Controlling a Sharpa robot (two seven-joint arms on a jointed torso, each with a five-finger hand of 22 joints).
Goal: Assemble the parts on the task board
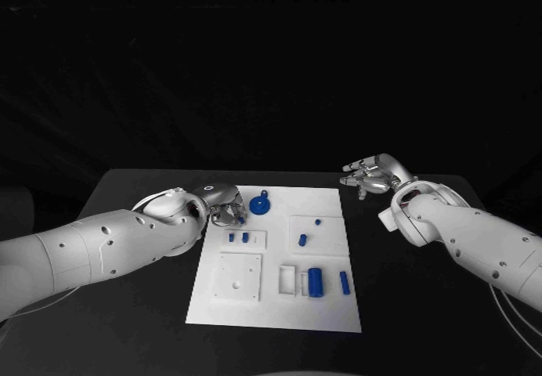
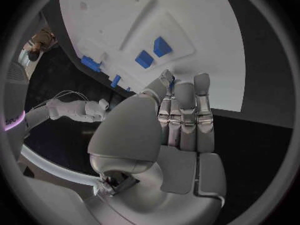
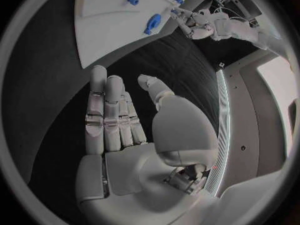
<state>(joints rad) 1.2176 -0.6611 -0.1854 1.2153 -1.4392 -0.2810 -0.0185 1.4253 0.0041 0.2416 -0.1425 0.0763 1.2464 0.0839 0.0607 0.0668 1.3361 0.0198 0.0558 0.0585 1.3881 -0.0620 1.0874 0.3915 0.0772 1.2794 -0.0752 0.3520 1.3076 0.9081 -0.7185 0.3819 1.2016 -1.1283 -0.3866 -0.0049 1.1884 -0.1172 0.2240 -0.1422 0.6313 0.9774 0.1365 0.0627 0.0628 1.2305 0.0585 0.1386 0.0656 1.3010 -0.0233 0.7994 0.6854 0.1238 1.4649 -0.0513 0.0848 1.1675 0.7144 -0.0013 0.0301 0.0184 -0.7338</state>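
Head view shows the black tabletop (image 1: 135, 184) carrying the flat white rectangular task board (image 1: 327, 313) in its middle. On the board lie small blue plastic parts (image 1: 316, 282), and a round blue part with a loop (image 1: 261, 206) lies near the far left corner. The silver left hand (image 1: 226, 205) hangs at the board's far left edge, fingers (image 2: 185, 116) closed, holding a small blue part. The silver right hand (image 1: 370, 177) is beyond the far right corner, off the board, fingers (image 3: 106, 112) stretched out side by side, empty.
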